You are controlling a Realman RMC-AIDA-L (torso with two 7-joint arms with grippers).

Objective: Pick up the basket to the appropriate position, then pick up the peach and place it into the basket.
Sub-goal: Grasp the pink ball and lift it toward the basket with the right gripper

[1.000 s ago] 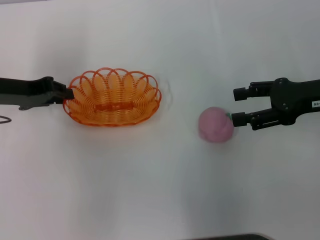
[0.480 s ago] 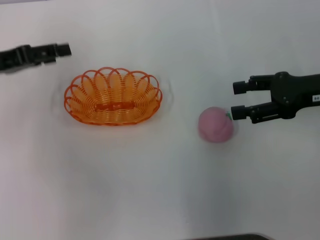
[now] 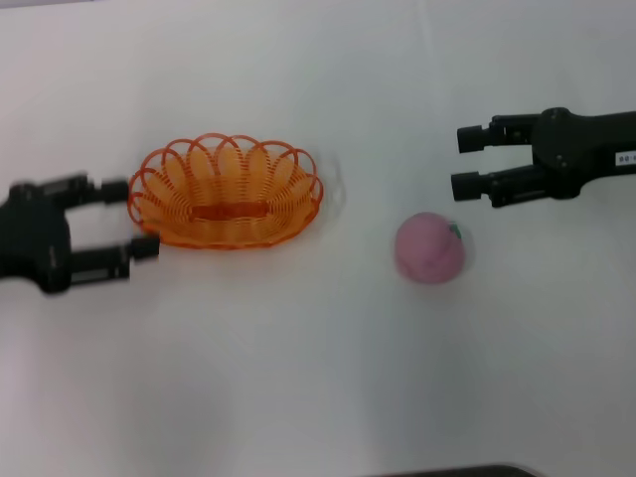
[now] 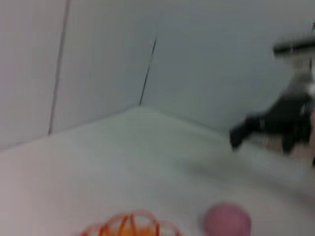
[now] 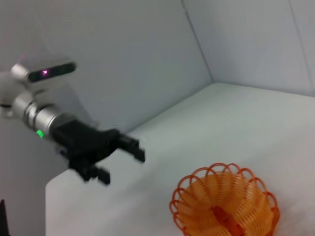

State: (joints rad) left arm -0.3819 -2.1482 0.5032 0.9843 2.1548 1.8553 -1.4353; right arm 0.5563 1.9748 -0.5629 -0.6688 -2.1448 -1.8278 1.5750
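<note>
An orange wire basket [image 3: 226,191] sits on the white table [image 3: 318,378], left of centre, with the left gripper [image 3: 136,218] just beside its left end, fingers spread apart and holding nothing. One fingertip lies level with the basket's left rim and the other sits slightly nearer the camera, by its lower left edge; whether either touches the wire cannot be told. To the right, well apart from the basket, a pink peach [image 3: 429,248] rests on the table with its green leaf toward the right. The right gripper [image 3: 463,160] hovers just beyond the peach on its far right side, jaws open and empty. Judging by this layout, the basket appears placed, while the peach is not yet grasped: pickup, carry and drop into the basket all remain.
</note>
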